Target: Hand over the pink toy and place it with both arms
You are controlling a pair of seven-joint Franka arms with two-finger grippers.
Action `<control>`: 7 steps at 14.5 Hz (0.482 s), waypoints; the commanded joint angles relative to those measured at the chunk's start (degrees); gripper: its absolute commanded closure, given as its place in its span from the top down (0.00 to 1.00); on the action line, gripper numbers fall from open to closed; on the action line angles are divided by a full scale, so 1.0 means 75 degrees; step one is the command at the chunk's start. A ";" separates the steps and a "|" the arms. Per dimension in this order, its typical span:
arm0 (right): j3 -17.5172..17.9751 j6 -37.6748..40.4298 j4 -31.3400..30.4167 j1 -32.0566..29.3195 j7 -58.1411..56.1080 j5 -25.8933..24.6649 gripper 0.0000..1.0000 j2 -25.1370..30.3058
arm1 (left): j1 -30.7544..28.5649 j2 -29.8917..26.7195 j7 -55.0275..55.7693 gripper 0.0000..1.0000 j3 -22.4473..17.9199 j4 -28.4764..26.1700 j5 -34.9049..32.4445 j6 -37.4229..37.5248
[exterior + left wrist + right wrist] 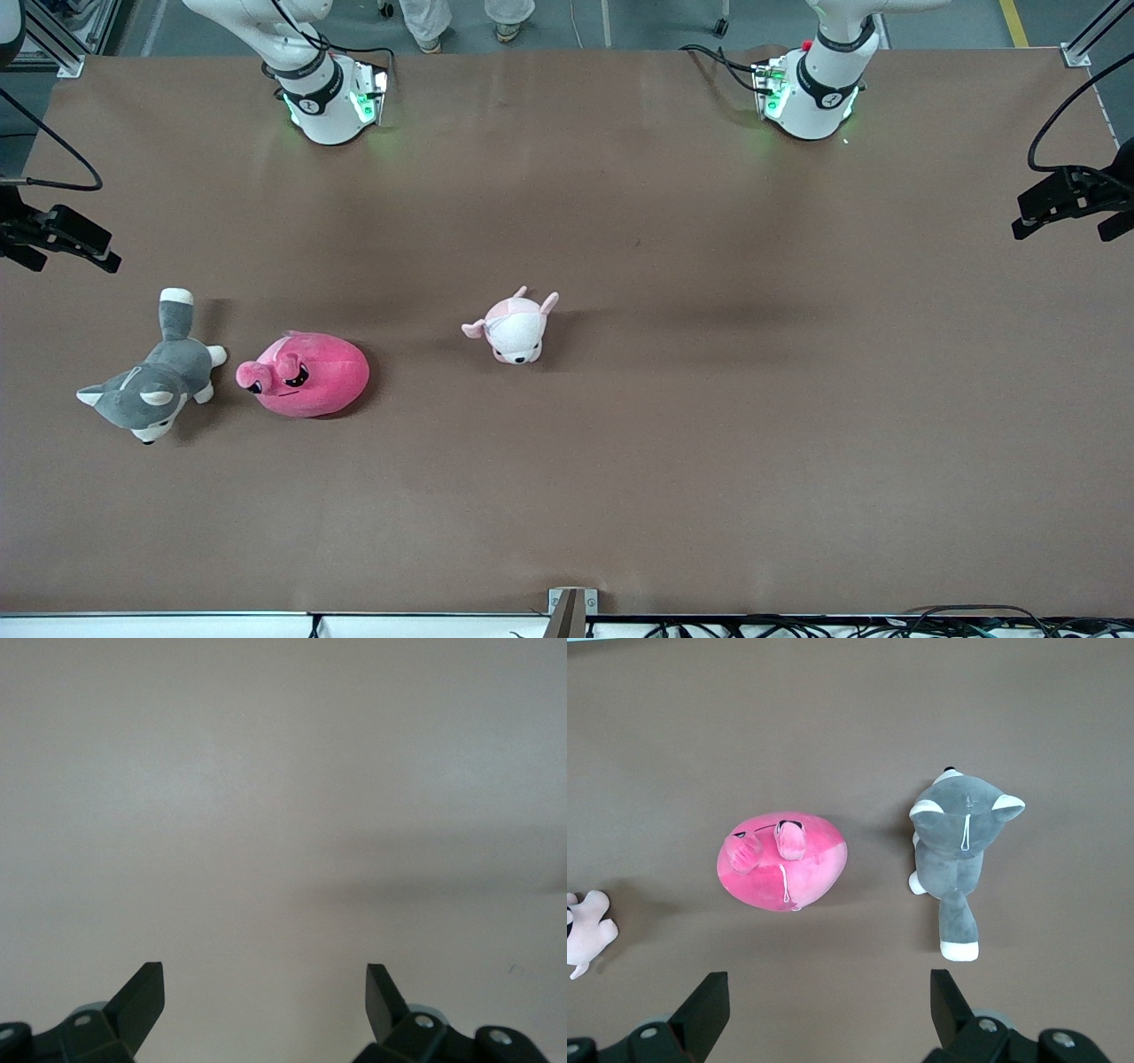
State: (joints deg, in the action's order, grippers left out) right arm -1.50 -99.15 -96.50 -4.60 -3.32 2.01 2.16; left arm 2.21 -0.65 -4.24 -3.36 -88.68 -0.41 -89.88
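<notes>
The front view cuts off both white robot arms above their bases at the top of the frame, and shows each black two-finger gripper only as a dark shape at a side edge: the right gripper (66,239) at the right arm's end of the table, the left gripper (1067,206) at the left arm's end. Whether their fingers are spread cannot be read there. The wrist views settle it: the right gripper (829,992) has its two fingertips wide apart with nothing between them, and the left gripper (265,988) likewise stands wide open and empty.

The large rounded hot-pink plush toy (306,374) lies on the brown table (709,399), clear of both grippers. In the right wrist view the hot-pink plush toy (784,861) lies under the right gripper on bare table, untouched. The grey-and-white plush husky (155,385) lies just beside it toward the right arm's end of the table; the right wrist view shows the husky (957,850) from its back, with a tag on its head. The small pale pink-and-white plush animal with pointed ears (516,328) lies whole in the front view, well apart toward the table's middle, but the right wrist view crops the pale plush animal (586,932) to one edge.

The left wrist view shows only bare, washed-out table surface (283,815) under the left gripper; no toy appears in it
</notes>
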 commanded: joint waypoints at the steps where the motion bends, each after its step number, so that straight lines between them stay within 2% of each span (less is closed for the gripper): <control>1: 0.0000 0.0025 -0.0107 -0.0031 0.0021 -0.0174 1.00 0.0169 | 0.0068 -0.0182 -0.0067 1.00 -0.0056 -0.0153 -0.0038 -0.0179; 7: 0.0012 0.0060 -0.0060 0.0004 0.0010 -0.0420 1.00 0.0157 | 0.0080 -0.0194 -0.0056 1.00 -0.0032 -0.0164 0.0032 -0.0192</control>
State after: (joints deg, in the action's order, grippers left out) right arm -1.69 -99.15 -96.36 -4.63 -3.32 0.35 2.25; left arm 2.34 -0.72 -4.24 -3.31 -88.68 -0.41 -90.87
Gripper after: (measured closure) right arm 0.000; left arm 0.000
